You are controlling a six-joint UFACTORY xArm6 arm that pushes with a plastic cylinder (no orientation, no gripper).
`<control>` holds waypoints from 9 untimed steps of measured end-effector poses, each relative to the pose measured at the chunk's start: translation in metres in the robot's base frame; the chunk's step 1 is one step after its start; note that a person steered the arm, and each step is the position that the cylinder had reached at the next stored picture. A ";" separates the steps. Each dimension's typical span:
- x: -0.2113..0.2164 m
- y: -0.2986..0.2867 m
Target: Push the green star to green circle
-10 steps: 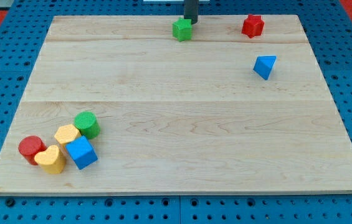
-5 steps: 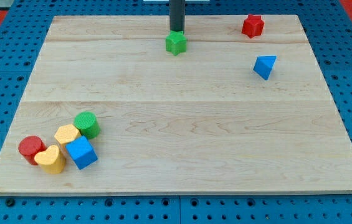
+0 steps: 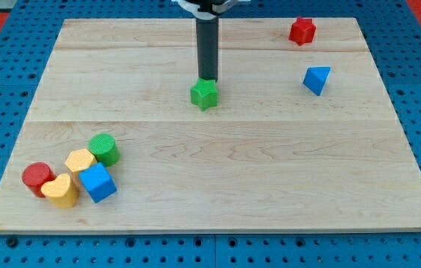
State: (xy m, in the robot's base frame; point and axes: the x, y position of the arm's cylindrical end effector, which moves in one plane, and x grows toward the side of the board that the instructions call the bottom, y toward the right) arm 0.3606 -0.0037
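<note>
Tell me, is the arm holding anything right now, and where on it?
Nothing is held; the arm has no gripper. My tip sits against the top side of the green star, pushing it.

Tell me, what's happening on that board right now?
My tip against green star, on its top side. Green circle far off, lower left. Path between clear.

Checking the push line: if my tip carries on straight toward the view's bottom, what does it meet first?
My tip sits right at the upper edge of the green star, so it meets the star first. Beyond that the board looks free.
</note>
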 end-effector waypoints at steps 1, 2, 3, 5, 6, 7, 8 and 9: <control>0.018 0.001; 0.040 0.001; 0.062 0.001; 0.099 0.001; 0.114 -0.009; 0.115 -0.034; 0.120 -0.054; 0.132 -0.071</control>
